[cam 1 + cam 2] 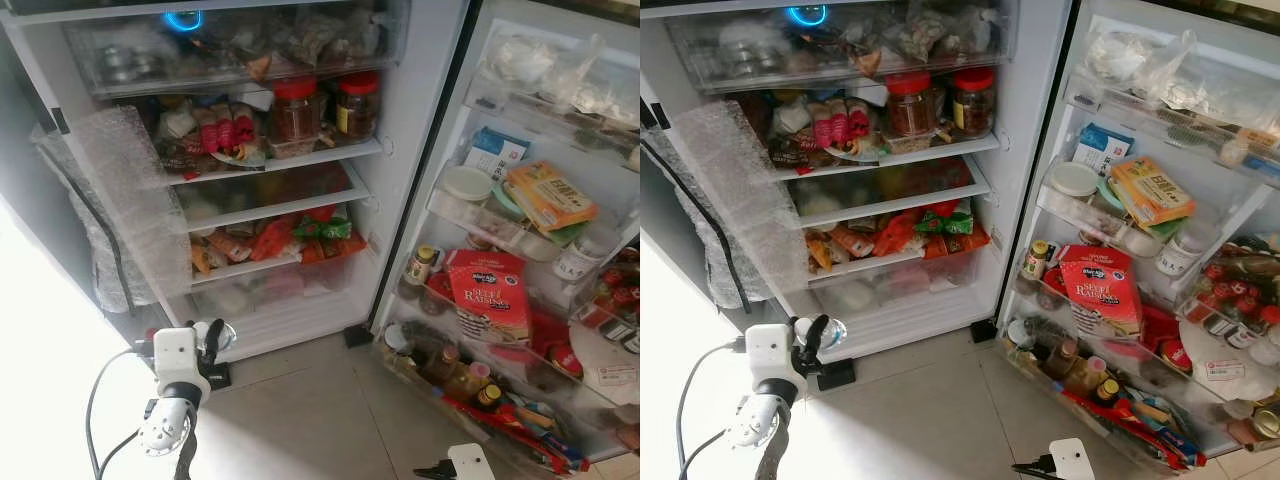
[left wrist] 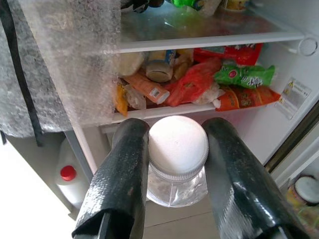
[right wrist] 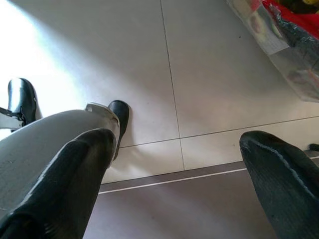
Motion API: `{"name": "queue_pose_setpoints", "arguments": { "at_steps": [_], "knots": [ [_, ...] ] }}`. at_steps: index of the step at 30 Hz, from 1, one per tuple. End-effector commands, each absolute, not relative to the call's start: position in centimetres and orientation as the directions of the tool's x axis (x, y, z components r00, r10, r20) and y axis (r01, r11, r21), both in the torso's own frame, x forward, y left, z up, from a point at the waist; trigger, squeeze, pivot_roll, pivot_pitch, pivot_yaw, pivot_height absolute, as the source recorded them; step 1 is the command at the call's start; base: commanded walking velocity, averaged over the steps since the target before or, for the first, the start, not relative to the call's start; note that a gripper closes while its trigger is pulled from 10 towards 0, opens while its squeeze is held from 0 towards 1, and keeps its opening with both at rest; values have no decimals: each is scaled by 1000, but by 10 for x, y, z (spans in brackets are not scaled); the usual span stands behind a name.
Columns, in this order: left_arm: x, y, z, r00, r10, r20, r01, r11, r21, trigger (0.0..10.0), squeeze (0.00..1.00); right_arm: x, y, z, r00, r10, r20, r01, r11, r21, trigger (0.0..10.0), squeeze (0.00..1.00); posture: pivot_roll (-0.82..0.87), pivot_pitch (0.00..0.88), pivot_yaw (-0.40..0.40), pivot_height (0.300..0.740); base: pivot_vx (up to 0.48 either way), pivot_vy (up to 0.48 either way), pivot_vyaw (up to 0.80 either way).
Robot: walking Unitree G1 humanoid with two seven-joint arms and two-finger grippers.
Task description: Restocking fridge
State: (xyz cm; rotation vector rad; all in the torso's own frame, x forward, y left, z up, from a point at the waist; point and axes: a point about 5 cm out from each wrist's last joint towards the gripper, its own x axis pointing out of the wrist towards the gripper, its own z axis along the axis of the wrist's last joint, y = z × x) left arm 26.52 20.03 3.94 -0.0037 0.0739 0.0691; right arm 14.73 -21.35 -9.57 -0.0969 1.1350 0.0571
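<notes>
At the lower left of the left eye view, the left gripper (image 2: 169, 164) has its fingers clamped on a clear bottle (image 2: 177, 169) with a white cap, held before the open fridge (image 1: 420, 120) and its crowded shelves. Low at the bottom right, the right gripper (image 3: 184, 184) hangs over the tiled floor (image 3: 209, 79), fingers wide apart.

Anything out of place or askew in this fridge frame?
Yes. A sheet of bubble wrap drapes over the left ends of the fridge shelves, partly covering them. In the door, the red self-raising flour packet sits tilted. The left gripper holds a white-capped bottle normally.
</notes>
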Motion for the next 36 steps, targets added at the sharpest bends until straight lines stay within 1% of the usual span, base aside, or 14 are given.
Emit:
{"name": "queue_pose_setpoints", "arguments": {
  "at_steps": [1,3,4,6,8,13,18,36],
  "knots": [
    [265,205,47,997,66,-48,-67,998,-14,10000,0,146,-215,-96,421,-9,-907,-79,996,-47,10000,0,-109,100,-39,740,0,0,0],
    [264,204,49,999,41,-33,-41,999,-17,10000,0,146,-215,-96,421,-9,-907,-78,996,-46,10000,0,-109,98,-39,740,0,0,0],
    [263,202,51,1000,12,-12,-11,999,38,10000,0,145,-215,-96,421,-8,-907,-78,996,-45,10000,0,-108,92,-39,740,0,0,0],
    [262,199,51,1000,-6,-8,6,998,63,10000,0,145,-214,-96,420,-7,-907,-80,996,-44,10000,0,-104,87,-39,740,0,0,0],
    [261,194,50,999,-31,-6,32,998,51,10000,0,145,-214,-97,419,-4,-908,-85,995,-44,10000,0,-107,79,-34,740,0,0,0],
    [261,190,47,998,-57,-38,60,995,76,10000,0,144,-213,-97,417,-4,-909,-87,995,-44,10000,0,-109,67,-28,740,0,0,0],
    [262,195,50,997,-64,-34,66,995,75,10000,0,142,-211,-98,415,-2,-910,-86,995,-42,10000,0,-112,45,-16,740,0,0,0],
    [263,198,52,997,-70,-34,73,994,81,10000,0,141,-211,-98,411,4,-912,-99,994,-41,10000,0,-103,45,-21,740,264,0,0]
  ]
}}
